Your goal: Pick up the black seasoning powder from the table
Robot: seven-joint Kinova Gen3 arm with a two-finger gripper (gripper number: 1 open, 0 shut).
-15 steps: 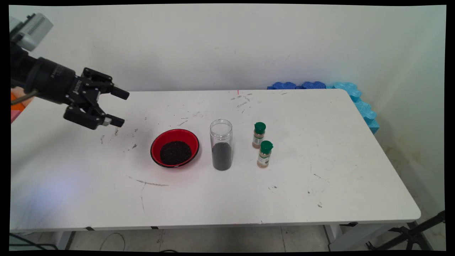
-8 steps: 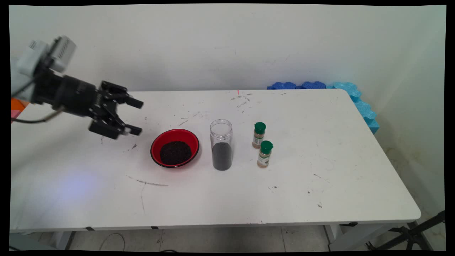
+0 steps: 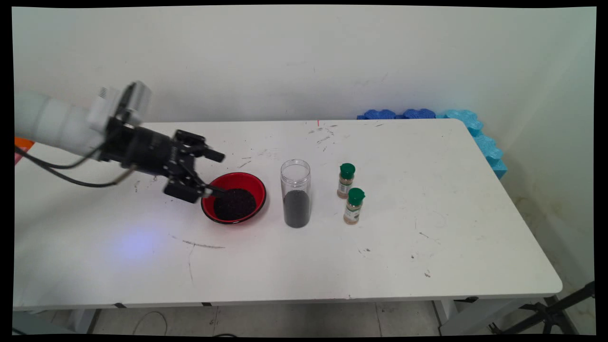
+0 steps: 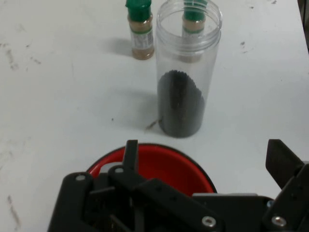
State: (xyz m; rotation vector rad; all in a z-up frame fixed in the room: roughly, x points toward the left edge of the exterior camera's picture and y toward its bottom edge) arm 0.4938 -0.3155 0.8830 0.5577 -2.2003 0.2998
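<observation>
Hovering at the left rim of the red bowl [image 3: 233,197] of dark grains, gripper [image 3: 214,173] spread wide, gripping nothing. Clear jar [image 3: 295,193], part-filled with grains, stands just right; two green-capped spice bottles [image 3: 350,193] beyond. Nothing lifted.

— How's the light in here?

— Bright and even, soft from overhead; the wall [image 3: 304,61] goes a flat pale grey-green, and the surface [image 3: 427,256] is close to washed out along its near side.

— Shadows?

— Faint ones only; the jar [image 3: 295,193] and the two spice bottles [image 3: 350,194] throw small soft smudges beside their bases; from the hand camera the jar's [image 4: 187,72] shadow falls toward the left of the picture.

— Anything blurred?

— The arm [image 3: 57,126] and the tool [image 3: 211,173] smear slightly; up close the tool's [image 4: 203,193] linkage is soft and out of focus, the bottles [image 4: 139,29] behind a little hazy.
</observation>
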